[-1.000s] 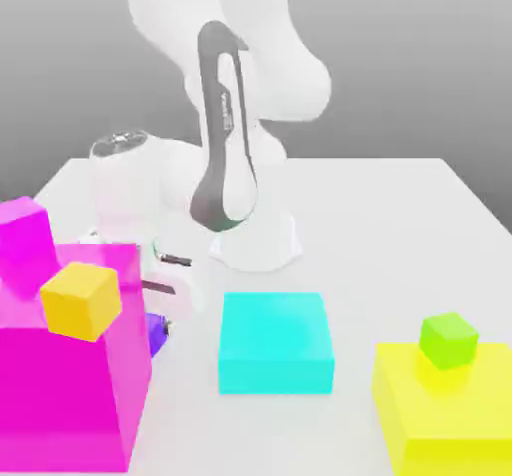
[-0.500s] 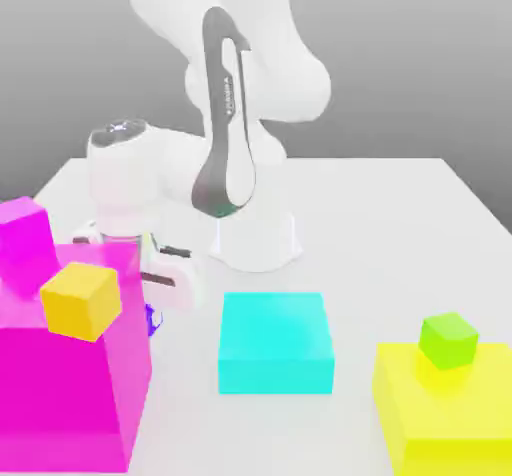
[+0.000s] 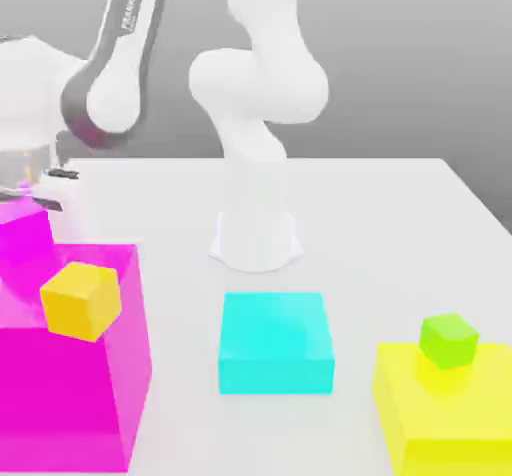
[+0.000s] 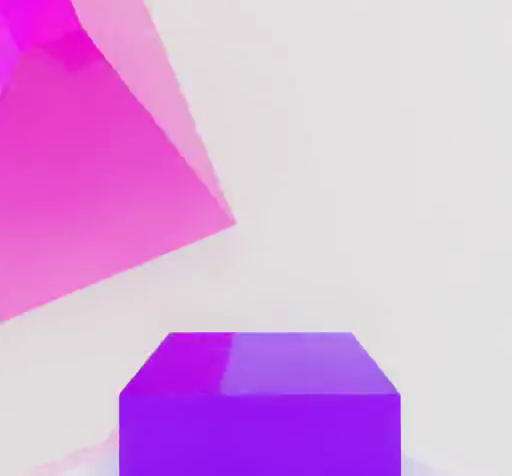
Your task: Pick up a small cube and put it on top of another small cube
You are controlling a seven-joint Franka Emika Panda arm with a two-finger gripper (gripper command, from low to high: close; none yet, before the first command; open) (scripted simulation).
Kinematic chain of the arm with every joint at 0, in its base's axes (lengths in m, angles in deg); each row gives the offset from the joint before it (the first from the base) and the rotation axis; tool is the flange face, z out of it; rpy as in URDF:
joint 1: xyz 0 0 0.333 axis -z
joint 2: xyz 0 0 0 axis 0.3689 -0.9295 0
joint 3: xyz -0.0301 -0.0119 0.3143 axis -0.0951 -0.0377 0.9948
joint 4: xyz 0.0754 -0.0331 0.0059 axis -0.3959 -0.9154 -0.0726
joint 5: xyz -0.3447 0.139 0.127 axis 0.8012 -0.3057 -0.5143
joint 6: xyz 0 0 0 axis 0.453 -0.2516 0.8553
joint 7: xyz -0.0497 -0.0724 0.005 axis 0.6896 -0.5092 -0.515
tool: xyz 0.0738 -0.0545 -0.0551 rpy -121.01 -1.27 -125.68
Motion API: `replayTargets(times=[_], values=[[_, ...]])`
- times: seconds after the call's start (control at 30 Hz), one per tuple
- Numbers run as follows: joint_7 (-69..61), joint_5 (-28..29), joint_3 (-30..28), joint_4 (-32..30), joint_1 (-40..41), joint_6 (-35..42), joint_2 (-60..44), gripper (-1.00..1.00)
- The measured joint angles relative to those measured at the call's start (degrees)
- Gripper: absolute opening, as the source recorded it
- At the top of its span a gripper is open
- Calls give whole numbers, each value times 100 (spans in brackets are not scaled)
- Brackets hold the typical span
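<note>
With my gripper (image 3: 30, 196) clamped on the purple cube (image 4: 260, 404), I hung near the small magenta cube (image 3: 24, 239), which lay off to the upper left in my hand view.

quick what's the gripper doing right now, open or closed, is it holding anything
Gripper: closed on the purple cube, lifted off the table beside the big magenta block.

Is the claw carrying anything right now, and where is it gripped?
Yes: the claw is shut on the small purple cube, seen close under the hand camera. Which faces it pinches cannot be told.
</note>
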Motion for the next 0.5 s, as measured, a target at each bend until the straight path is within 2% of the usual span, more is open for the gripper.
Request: replayTargets(times=[0.23, 0.5], values=[[566, 125, 359, 1368, -193, 1368, -39, -100], [2329, 251, 1068, 2284, -558, 2375, -196, -100]])
